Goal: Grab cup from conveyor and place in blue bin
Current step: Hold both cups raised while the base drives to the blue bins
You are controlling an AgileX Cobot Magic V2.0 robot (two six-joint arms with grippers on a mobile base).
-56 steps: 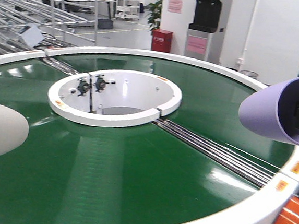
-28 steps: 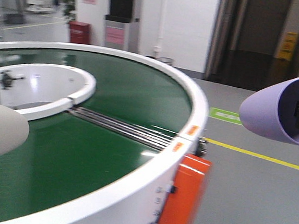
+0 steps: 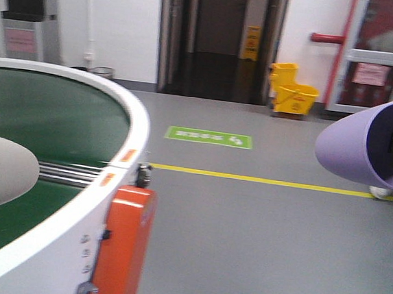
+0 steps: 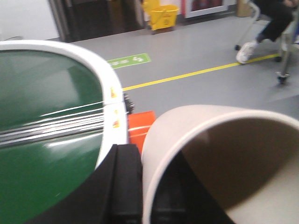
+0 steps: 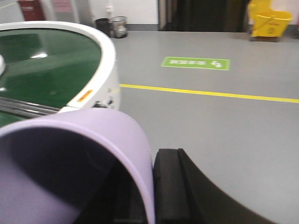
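Both loaded | left gripper [image 4: 142,189] pinches cream cup [image 4: 196,121] at rim | right gripper [image 5: 153,186] pinches lilac cup [image 5: 70,128] at rim | likely light, crushable: squeeze gently

L gripper [image 4: 144,196] clamped on cream cup [image 4: 224,121] wall, fingers in/out. R gripper [image 5: 150,196] same on purple cup [image 5: 84,128]. Both cups held sideways.

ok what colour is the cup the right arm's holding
Pale lilac purple. The cup shows best in the front-facing view.
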